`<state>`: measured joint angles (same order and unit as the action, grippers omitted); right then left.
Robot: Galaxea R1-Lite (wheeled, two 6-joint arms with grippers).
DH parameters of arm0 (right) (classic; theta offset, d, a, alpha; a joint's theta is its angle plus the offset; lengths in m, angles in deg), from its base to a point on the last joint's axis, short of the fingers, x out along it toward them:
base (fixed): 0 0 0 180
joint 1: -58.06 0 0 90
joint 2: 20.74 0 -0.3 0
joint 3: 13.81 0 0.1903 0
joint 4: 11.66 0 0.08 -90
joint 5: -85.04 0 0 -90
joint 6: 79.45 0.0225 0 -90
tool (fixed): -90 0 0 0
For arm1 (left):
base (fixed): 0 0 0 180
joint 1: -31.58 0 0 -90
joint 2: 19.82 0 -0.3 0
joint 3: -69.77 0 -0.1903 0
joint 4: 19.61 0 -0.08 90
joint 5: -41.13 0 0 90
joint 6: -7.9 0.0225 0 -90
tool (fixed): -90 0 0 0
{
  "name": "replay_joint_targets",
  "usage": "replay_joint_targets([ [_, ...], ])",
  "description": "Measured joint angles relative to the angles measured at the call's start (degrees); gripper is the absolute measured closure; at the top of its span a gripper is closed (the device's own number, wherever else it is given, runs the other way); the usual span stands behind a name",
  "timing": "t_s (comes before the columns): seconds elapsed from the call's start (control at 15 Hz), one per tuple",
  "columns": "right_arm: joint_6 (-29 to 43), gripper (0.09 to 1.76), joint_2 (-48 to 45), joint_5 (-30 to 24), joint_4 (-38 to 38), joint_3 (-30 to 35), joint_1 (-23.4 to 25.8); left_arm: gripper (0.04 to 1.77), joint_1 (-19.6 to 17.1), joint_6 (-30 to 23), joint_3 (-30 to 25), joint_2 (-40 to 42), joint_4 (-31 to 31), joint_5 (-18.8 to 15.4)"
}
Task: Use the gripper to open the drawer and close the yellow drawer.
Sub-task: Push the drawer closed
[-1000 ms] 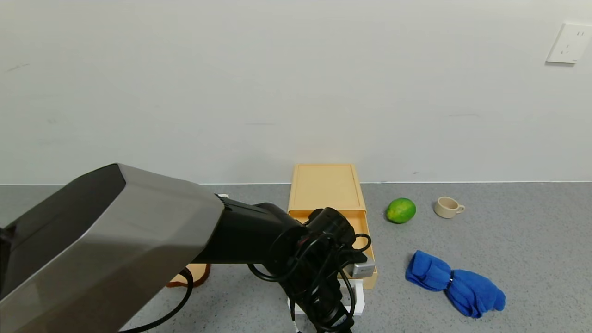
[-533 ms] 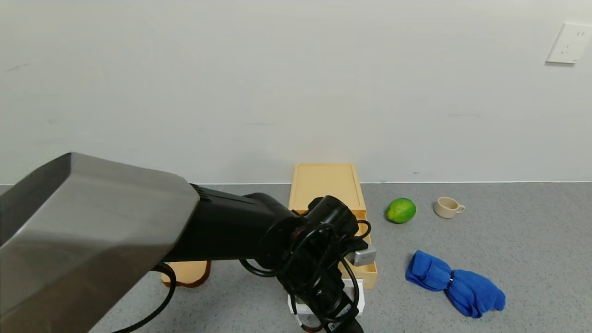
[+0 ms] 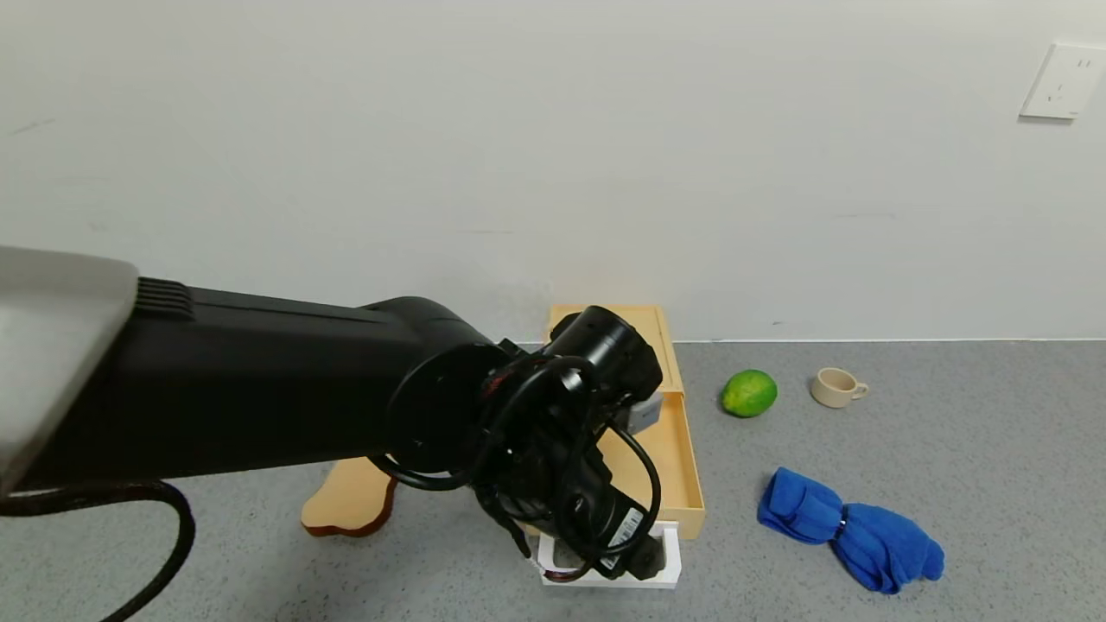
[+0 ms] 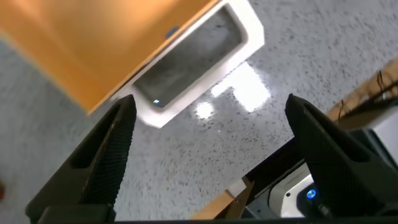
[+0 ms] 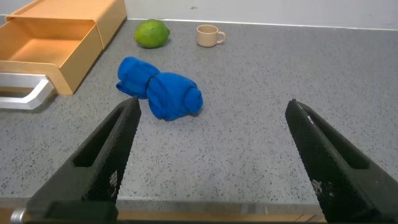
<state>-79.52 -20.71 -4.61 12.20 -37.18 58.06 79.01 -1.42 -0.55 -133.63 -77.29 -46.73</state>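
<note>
Grey desk [image 3: 950, 415] carries all items. Left arm reaches across the centre; left gripper [image 4: 205, 140] hovers over the drawer's front, its 2 fingers [image 4: 106, 155] spread wide, holding nothing. Yellow drawer [image 3: 665, 449] is pulled out of its casing [image 3: 605, 341] at the wall; its white handle [image 4: 199, 68] lies just beyond the fingertips, not between them. Right gripper [image 5: 211, 158] is parked well apart, fingers spread. Blue cloth [image 3: 847, 527], lime [image 3: 749, 393], cup [image 3: 836, 386] lie to the drawer's right.
</note>
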Motion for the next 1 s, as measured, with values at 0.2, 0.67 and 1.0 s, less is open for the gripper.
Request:
replay_joint_targets([
  [0.2, 0.0, 0.14, 0.0, -0.02, 0.02, 0.0, 0.0, 0.09, -1.21, -5.07, 0.09, 3.01, -3.04, 3.75],
  [0.67, 0.0, 0.14, 0.0, 0.0, 0.02, 0.0, 0.0, 0.09, -9.24, -9.51, -0.6, 9.96, -9.18, 4.68],
  [1.0, 0.02, 0.14, 0.0, -0.02, 0.02, 0.0, 0.0, 0.09, -16.62, -9.86, -1.07, 12.63, -8.86, 3.61],
])
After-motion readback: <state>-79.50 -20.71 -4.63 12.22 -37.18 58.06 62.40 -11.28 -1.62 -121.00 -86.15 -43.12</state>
